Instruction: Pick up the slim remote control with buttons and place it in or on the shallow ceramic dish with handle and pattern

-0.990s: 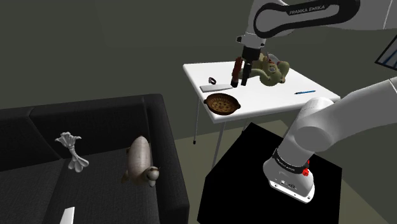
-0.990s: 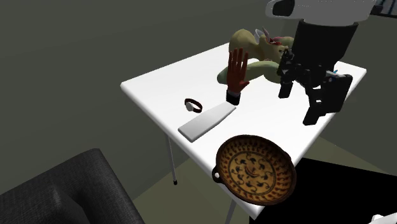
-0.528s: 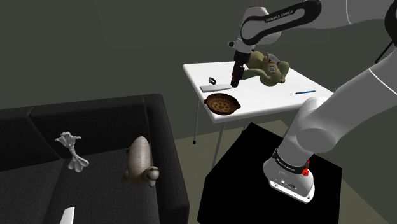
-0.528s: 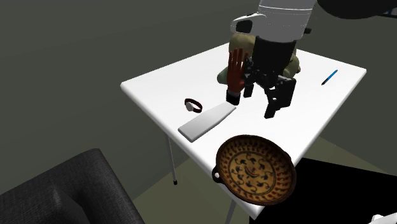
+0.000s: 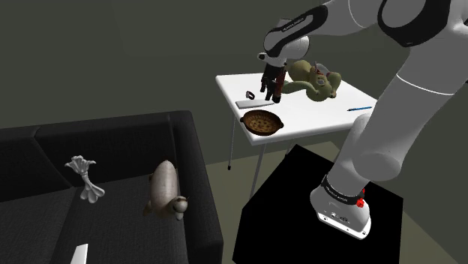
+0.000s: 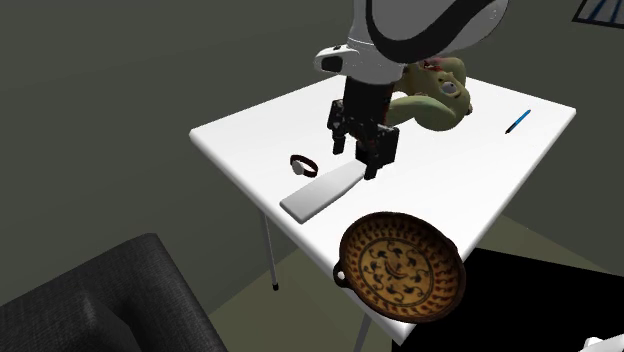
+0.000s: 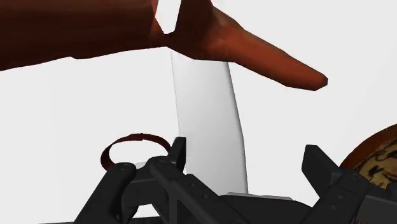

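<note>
Gripper (image 6: 358, 154) above the remote, fingers spread — nothing held.
In the second exterior view, the patterned brown dish (image 6: 402, 265) sits at the white table's (image 6: 240, 135) near edge. Just beyond lies the pale grey remote (image 6: 325, 190), flat, a dark ring (image 6: 303, 164) beside it. The gripper hovers over its far end — a red-brown hand model (image 7: 191, 32) and a plush toy (image 6: 440, 90) are behind.

We log table (image 6: 238, 132): sofa (image 5: 45, 150) off to shoulder view's left of it, stand (image 5: 300, 187) nearer camera. In second exterior view, remote (image 6: 325, 190) lies on table by near-left edge. Bracelet (image 6: 304, 165) just beside remote, on its left. Dish (image 6: 403, 265) at near corner, apart from remote. Gripper (image 6: 357, 158) above remote's far end. Past that end we find glove (image 7: 127, 32), then stuffed toy (image 6: 440, 90). 1 pen (image 6: 517, 121) far right.
</note>
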